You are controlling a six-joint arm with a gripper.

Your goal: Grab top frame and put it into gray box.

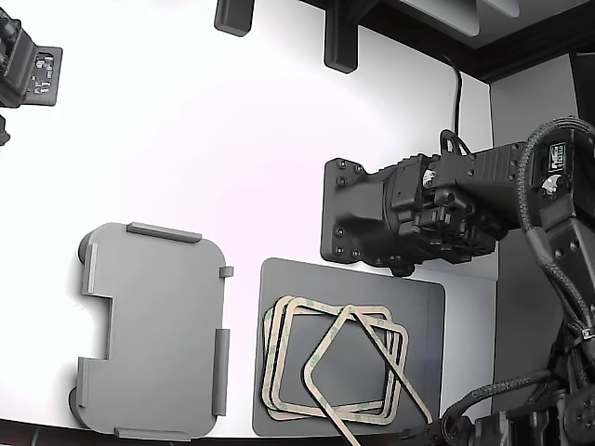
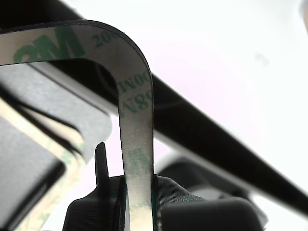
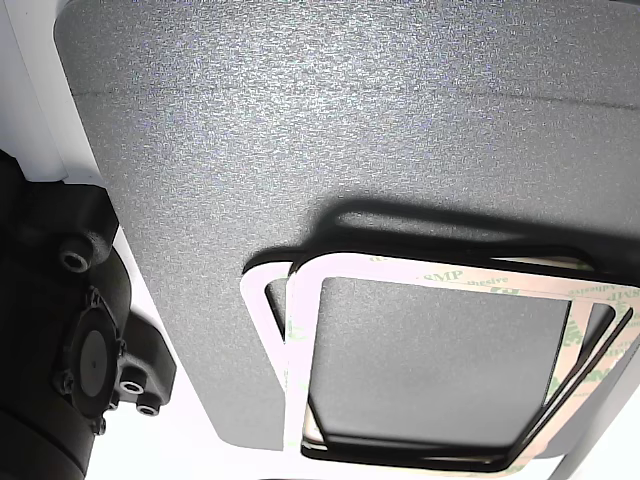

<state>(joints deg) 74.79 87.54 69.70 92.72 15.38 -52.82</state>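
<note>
The top frame (image 1: 390, 362), a thin beige rectangle with green marks, is lifted and turned askew over the stack of like frames (image 1: 277, 372). In the wrist view, one strip of the top frame (image 2: 137, 125) runs down between my gripper's (image 2: 138, 204) dark fingers, which are shut on it. The gripper itself lies at or past the exterior view's bottom edge, where the frame is cut off. The gray box (image 1: 153, 334), a light gray tray with edge tabs, lies empty at the exterior view's left, apart from the frames.
The stack rests on a darker gray mat (image 1: 418, 307), which the other view shows from low down with the frames (image 3: 300, 340) on it. A bulky black arm unit (image 1: 400, 218) hangs above the mat's far side. Cables (image 1: 548, 279) crowd the exterior view's right.
</note>
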